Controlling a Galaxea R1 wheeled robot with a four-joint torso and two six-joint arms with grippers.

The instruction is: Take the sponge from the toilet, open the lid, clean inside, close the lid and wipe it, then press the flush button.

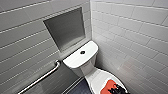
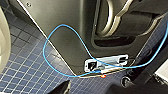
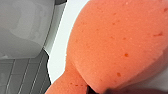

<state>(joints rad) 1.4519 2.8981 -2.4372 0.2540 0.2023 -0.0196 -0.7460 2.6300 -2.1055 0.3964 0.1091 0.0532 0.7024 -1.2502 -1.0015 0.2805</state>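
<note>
- The sponge lies on the closed lid, at the end farthest from the tank. In the right wrist view its pitted orange face sits very close to the camera.
- We judge it light, soft and easily squashed, grippy rather than slippery, and in no danger of breaking. A hold across its short sides, near the middle, should keep it from folding or twisting.
- The right gripper overlaps the sponge's edge on the side away from the tank. We cannot tell whether it is clamped on the sponge or merely around it.
- The flush button sits in the middle of the tank top.
- A grab bar runs along the tiled wall beside the tank, and a flat grey panel is set above it.
- The left gripper hangs over dark blue floor tiles; we cannot tell its state either.
</note>
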